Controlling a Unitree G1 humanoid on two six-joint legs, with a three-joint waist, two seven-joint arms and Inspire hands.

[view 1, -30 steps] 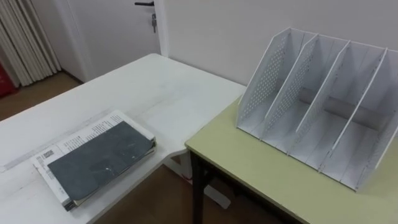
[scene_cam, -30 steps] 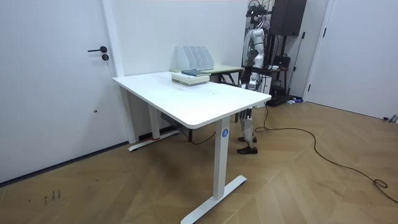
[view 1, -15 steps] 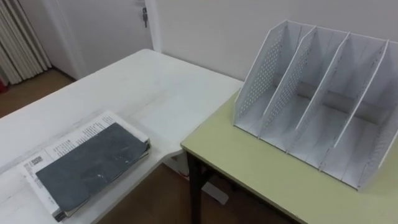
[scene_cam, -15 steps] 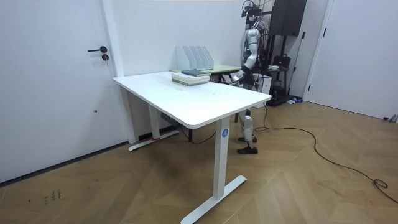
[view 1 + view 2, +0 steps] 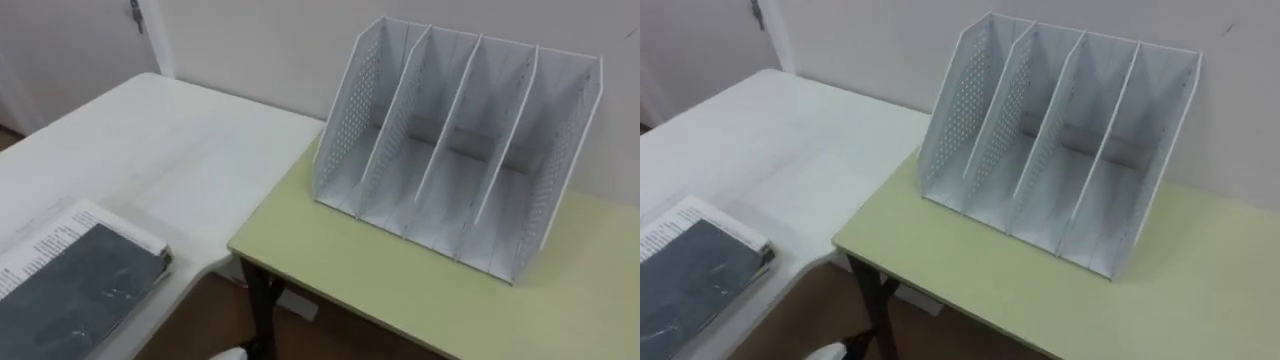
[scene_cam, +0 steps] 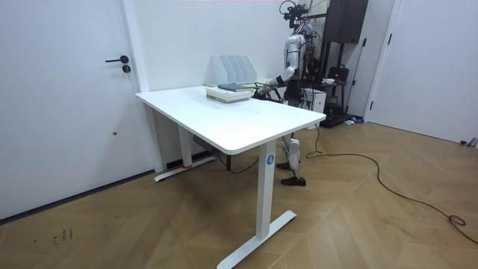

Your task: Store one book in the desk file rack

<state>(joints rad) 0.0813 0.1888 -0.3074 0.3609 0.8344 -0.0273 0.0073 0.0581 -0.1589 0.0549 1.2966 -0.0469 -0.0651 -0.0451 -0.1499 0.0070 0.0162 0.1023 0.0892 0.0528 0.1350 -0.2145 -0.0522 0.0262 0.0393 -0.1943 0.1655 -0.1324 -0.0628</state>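
Observation:
A white desk file rack (image 5: 455, 150) with perforated side walls and several open slots stands on the green desk (image 5: 390, 295), against the wall. A dark grey book (image 5: 65, 300) lies flat on a white printed one at the near edge of the white table (image 5: 150, 150), left of the green desk. The room view has the book pile (image 6: 229, 93) in front of the rack (image 6: 231, 69). I stand behind the tables at the room view's right. One arm (image 6: 270, 82) reaches forward at table height, its hand too small to read.
A gap with wooden floor separates the two tables below the green desk's corner. A door (image 6: 67, 97) is in the wall left of the white table. Behind me stands a dark equipment rack (image 6: 340, 60).
I have raised an arm from my side. The eye views swung right, so the rack sits nearer the centre and the books slid to the lower left corner.

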